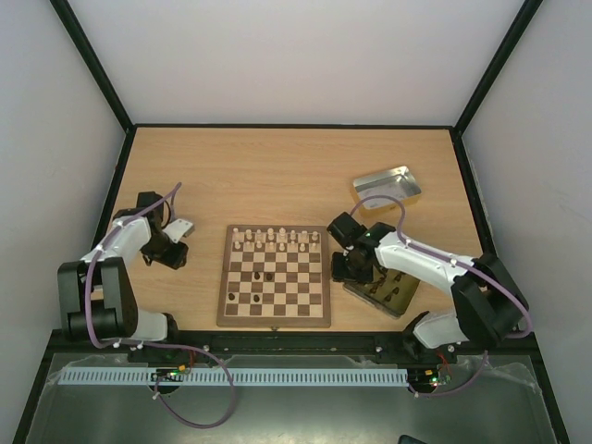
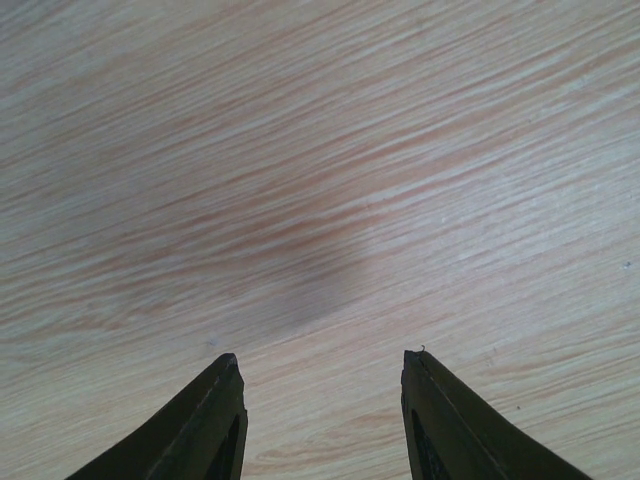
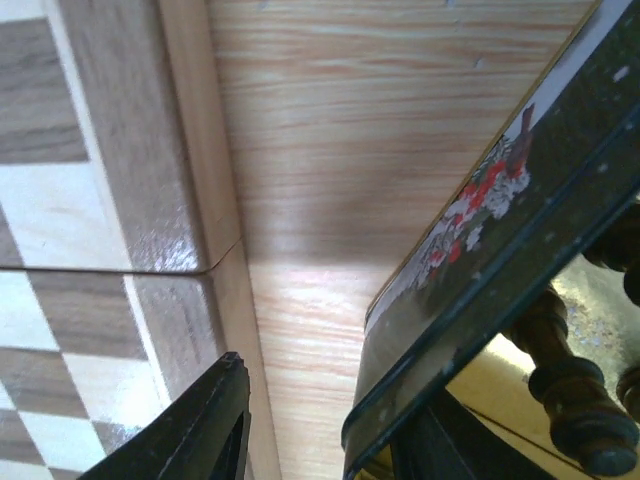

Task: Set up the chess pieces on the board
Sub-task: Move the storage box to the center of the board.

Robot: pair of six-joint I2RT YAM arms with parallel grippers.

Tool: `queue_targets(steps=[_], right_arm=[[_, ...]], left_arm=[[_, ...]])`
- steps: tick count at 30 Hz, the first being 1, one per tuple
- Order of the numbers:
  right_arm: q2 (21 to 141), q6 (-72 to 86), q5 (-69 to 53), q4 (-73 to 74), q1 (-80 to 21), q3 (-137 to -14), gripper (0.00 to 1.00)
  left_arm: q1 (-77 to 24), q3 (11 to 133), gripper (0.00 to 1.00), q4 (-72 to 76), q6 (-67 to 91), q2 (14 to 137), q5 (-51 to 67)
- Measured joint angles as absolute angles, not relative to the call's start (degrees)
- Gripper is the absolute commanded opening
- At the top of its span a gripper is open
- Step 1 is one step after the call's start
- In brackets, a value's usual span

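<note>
The board (image 1: 275, 276) lies in the middle of the table. Pale chess pieces (image 1: 277, 239) stand along its two far rows; a few dark ones (image 1: 269, 276) stand on the middle and near squares. More dark pieces (image 3: 570, 400) lie in the gold-toned tin (image 1: 390, 292) right of the board. My right gripper (image 1: 350, 273) is open and low between the board and the tin. In the right wrist view it (image 3: 320, 420) straddles the tin's wall (image 3: 480, 270), one finger (image 3: 205, 430) by the board's edge (image 3: 190, 150). My left gripper (image 1: 174, 252) is open and empty over bare table (image 2: 320, 380).
A silver metal tin (image 1: 387, 186) lies open at the back right. Black frame rails run along the table's sides and near edge. The left arm rests well left of the board, over the wooden tabletop (image 2: 320, 150).
</note>
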State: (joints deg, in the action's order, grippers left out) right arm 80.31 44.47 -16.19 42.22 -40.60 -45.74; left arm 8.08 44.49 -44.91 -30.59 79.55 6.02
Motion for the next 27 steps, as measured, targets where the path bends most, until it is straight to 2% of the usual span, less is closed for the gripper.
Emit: queue_targets(steps=[22,27], right_arm=[[70.17,47.42,-18.70,49.93,-52.21,-39.75,0.40],[69.71,50.09,-20.05,50.24,-57.60,-38.48,0.39]], left_arm=[[8.34,46.19,0.44,-43.99,-30.65,81.93,5.89],[8.34,46.19,0.44,-43.99,-30.63,82.81,5.91]])
